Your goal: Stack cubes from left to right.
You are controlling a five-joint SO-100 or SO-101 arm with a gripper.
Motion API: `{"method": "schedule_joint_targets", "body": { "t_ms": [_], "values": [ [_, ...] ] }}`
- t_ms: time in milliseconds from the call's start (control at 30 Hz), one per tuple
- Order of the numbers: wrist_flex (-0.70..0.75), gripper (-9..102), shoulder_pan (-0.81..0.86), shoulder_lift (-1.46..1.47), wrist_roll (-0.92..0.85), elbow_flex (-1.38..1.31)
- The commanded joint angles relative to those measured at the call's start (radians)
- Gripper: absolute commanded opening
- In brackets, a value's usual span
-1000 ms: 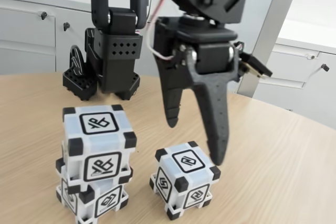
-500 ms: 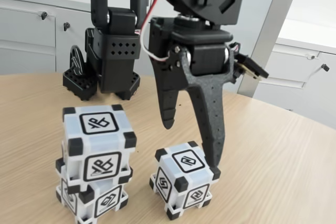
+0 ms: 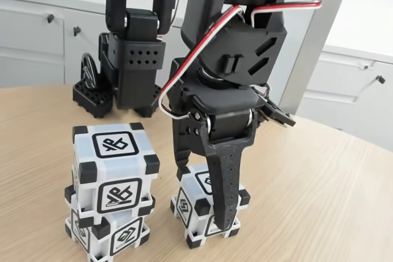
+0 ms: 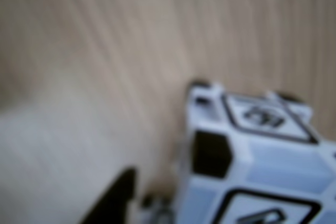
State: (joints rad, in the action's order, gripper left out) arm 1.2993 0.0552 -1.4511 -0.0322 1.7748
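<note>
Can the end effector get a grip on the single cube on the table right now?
Probably yes. The end effector is down over the single cube, one finger across its front, nothing between them. The two-cube stack stands apart.

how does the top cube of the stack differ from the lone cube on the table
The top cube rests on another cube, raised off the table; the lone cube sits directly on the wood. The top cube stands free and fully visible; the lone cube has the hand down around it, one finger crossing its front. Their top glyphs differ. Both are white with black corner blocks and black-framed symbols.
</note>
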Motion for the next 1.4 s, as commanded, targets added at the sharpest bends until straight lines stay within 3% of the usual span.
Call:
{"method": "schedule_joint_targets", "body": {
  "t_ms": [0,433,767,1367],
  "values": [
    [-0.003,35,0.008,0.0,-0.012,-0.021],
    [-0.003,21,0.008,-0.002,-0.002,-0.021],
    [-0.003,17,0.008,-0.035,0.014,-0.029],
    [0.015,18,0.012,-0.664,0.083,-0.087]
  ]
}}
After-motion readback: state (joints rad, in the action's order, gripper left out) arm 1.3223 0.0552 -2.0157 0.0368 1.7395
